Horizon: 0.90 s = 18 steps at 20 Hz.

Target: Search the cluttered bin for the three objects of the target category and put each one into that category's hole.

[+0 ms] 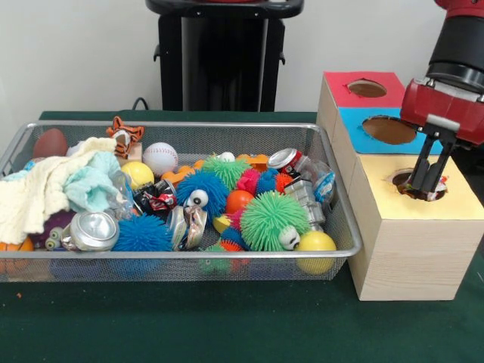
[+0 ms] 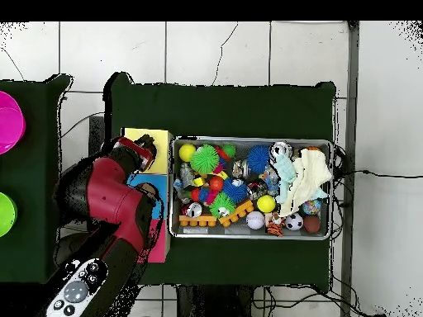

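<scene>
Black gripper (image 1: 425, 178) tips in hole (image 1: 418, 187)

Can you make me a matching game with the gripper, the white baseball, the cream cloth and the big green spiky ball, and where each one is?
Things:
1. gripper
2. white baseball
3. cream cloth
4. green spiky ball

Places in the front view:
A. draped at the left end of the bin
B. near the bin's front rim, beside a yellow ball
C. at the hole in the yellow-topped box
D. near the bin's back wall, beside a toy tiger

Pairs: 1-C, 2-D, 3-A, 4-B
</scene>
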### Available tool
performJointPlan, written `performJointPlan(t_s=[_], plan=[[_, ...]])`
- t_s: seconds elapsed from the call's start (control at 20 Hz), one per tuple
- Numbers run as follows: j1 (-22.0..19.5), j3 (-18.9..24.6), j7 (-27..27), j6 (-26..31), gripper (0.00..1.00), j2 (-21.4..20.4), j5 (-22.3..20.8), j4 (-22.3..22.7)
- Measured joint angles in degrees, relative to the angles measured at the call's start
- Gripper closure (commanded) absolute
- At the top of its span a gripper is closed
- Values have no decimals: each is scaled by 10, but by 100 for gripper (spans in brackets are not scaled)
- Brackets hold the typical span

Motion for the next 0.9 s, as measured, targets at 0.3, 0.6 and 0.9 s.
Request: performJointPlan(t_s=[0.3, 0.6, 0.9], plan=[[-2, 15, 0, 0, 100, 4, 0, 1], [-2, 23, 0, -1, 100, 3, 7, 3], [3, 23, 0, -1, 100, 4, 16, 8]])
